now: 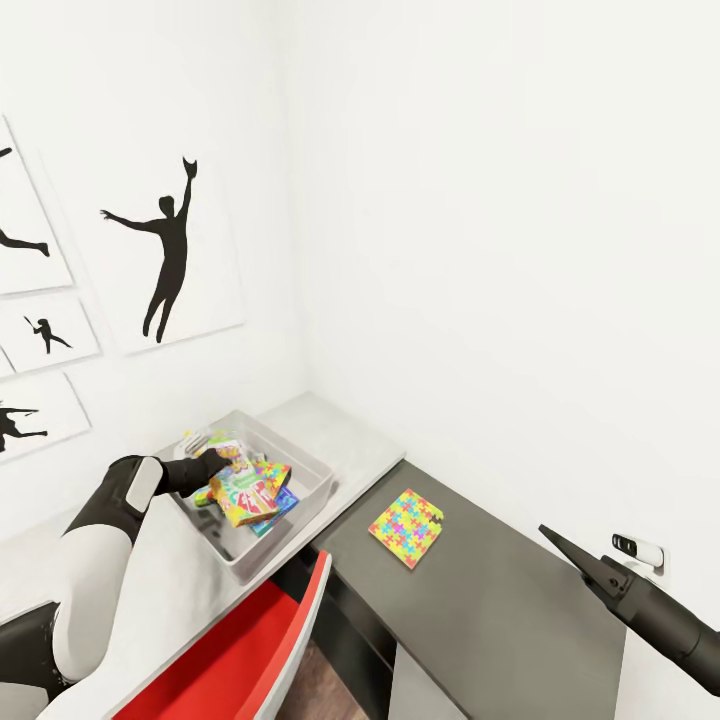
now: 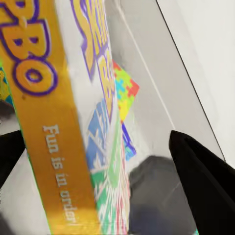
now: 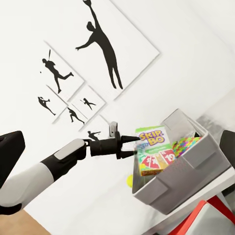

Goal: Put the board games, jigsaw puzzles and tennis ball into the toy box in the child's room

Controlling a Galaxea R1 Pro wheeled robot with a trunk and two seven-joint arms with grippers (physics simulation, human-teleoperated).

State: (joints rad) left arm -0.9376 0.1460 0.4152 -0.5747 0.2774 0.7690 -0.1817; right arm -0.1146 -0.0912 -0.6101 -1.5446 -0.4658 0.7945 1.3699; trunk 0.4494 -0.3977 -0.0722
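The pale grey table (image 1: 330, 425) runs along the white wall into the corner. The grey toy box (image 1: 300, 500) stands directly on it, toward 7 o'clock in the head view. Adjoining the table at 5 o'clock is a lower dark olive-grey cabinet (image 1: 500, 610). A colourful jigsaw puzzle (image 1: 406, 527) lies flat on its top, well apart from the toy box, toward 3 o'clock of it.

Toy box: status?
Left gripper open at SKIP-BO box, standing in toy box. Right gripper empty. Jigsaw puzzle still on dark cabinet.

Glossy printed card SKIP-BO box (image 3: 154, 152), matt grey plastic toy box (image 3: 183, 183)
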